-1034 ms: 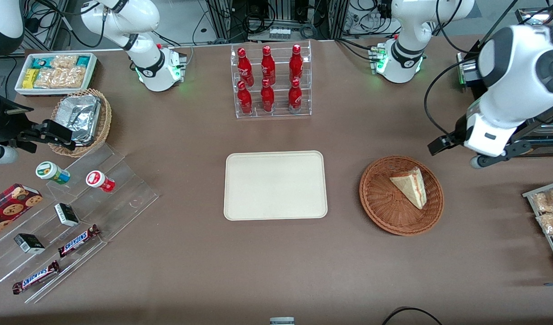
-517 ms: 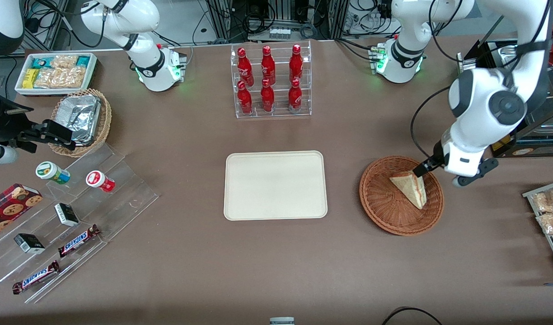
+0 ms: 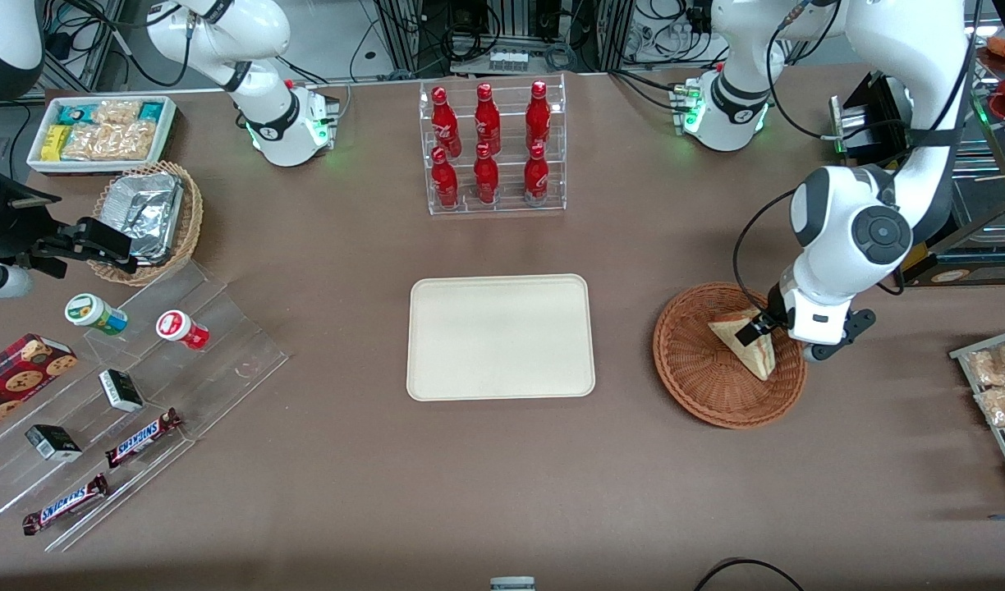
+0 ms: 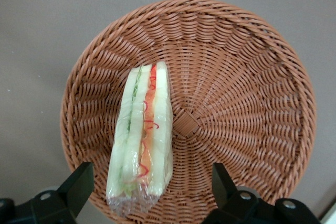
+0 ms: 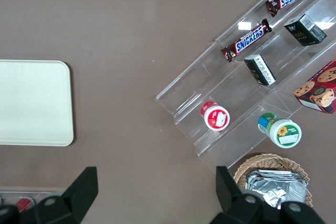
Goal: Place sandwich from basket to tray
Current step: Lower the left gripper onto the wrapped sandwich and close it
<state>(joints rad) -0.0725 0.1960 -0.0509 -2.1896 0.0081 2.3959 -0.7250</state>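
The tool (image 4: 149,192) hangs above the basket (image 4: 247,103), fingers spread wide and empty. The sandwich (image 4: 142,140) lies in the basket between them, long axis crosswise to their closing line

At the right of the front view, the white left arm bends down from the upper right corner, its wrist pointing downward and its gripper (image 3: 757,330) hanging low with both black fingers (image 4: 79,184) spread wide apart, nothing held between them.
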